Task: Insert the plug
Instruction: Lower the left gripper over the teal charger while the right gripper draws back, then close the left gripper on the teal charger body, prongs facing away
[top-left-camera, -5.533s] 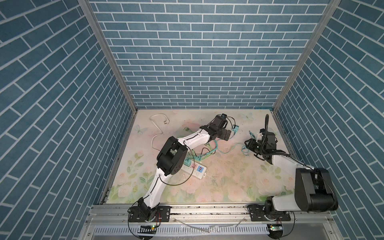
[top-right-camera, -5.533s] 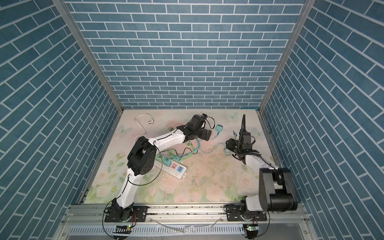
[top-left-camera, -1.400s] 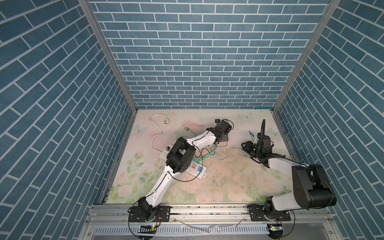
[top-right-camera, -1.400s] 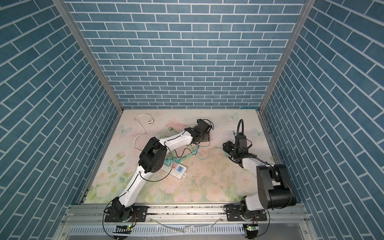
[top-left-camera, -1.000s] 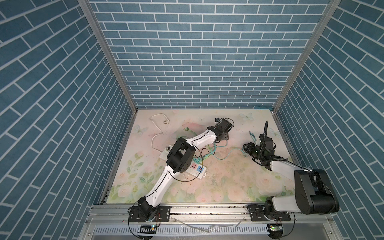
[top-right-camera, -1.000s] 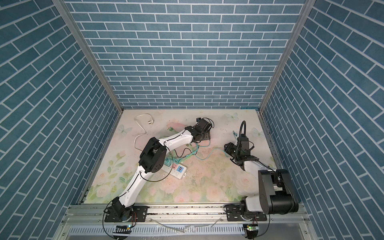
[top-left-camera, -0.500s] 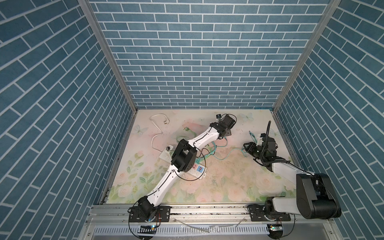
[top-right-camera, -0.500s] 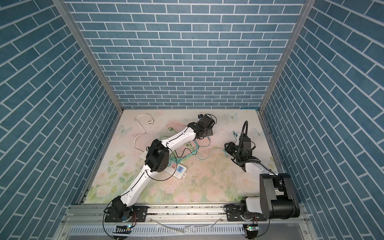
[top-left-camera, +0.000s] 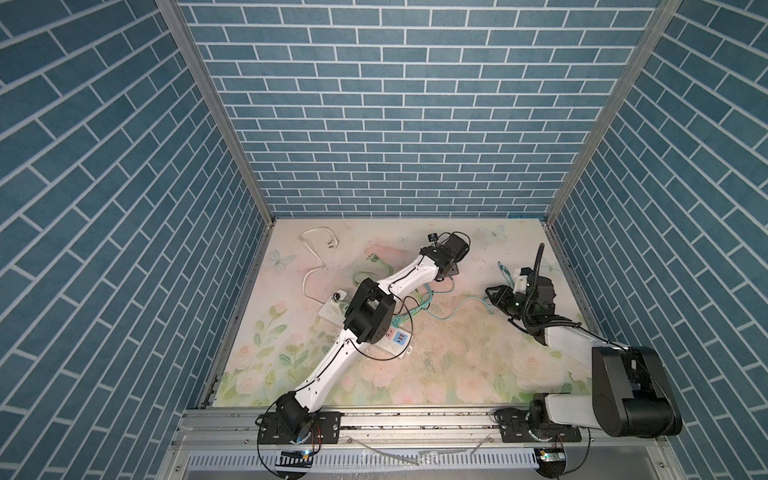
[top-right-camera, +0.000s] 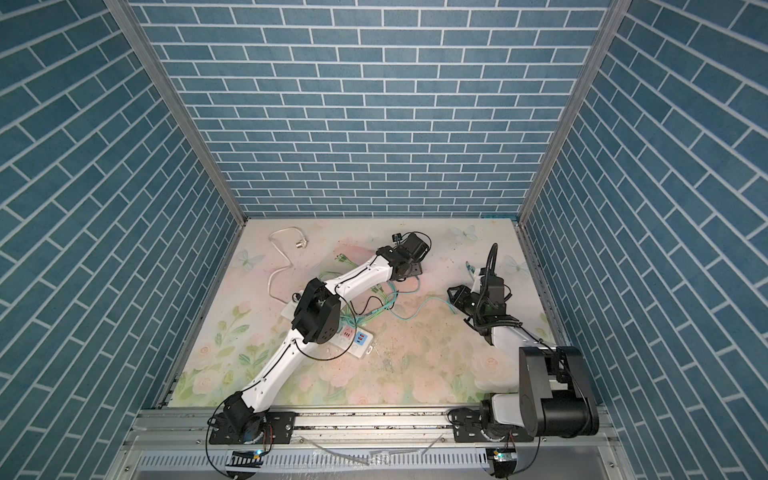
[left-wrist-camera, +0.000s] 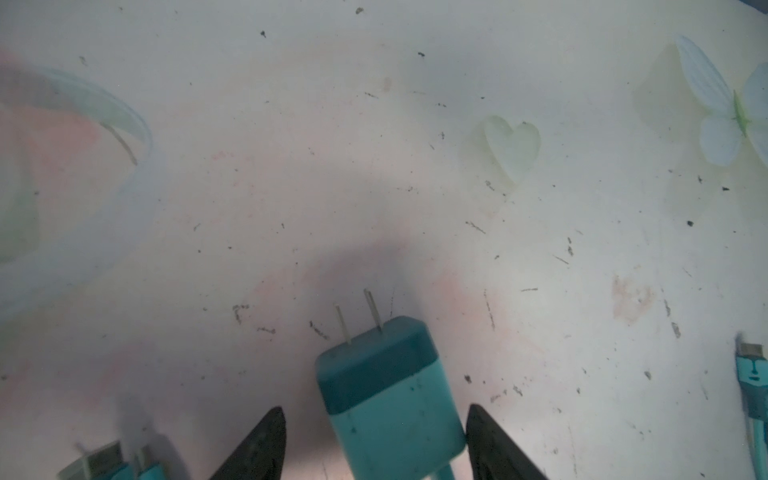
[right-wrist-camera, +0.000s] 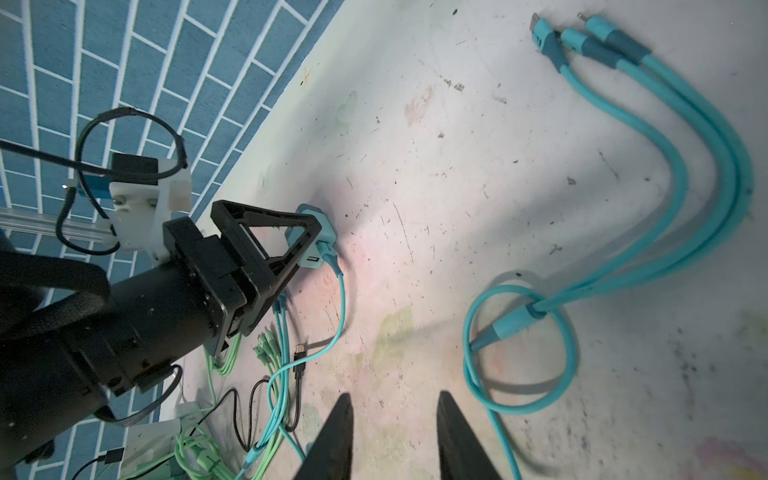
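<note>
Left tool (left-wrist-camera: 375, 411) is sitting half-wide around the teal plug (left-wrist-camera: 390, 386), not clamping yet, 1 o'clock on the table (top-left-camera: 457, 353). I'm guessing light, rigid, slick plastic, so I'm aiming for its flat sides.

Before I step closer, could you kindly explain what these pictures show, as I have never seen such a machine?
A left robot arm and a right arm stand on a rail at the front of a flowered table, walled in blue brick. Two pictures look down on everything; the other two come from a camera on each arm's wrist. On the table lie a white power strip, teal cables, green cables and a white cord. The left claw straddles a teal charger plug, with a gap at one finger, so not gripped yet. The right claw is open and empty.
</note>
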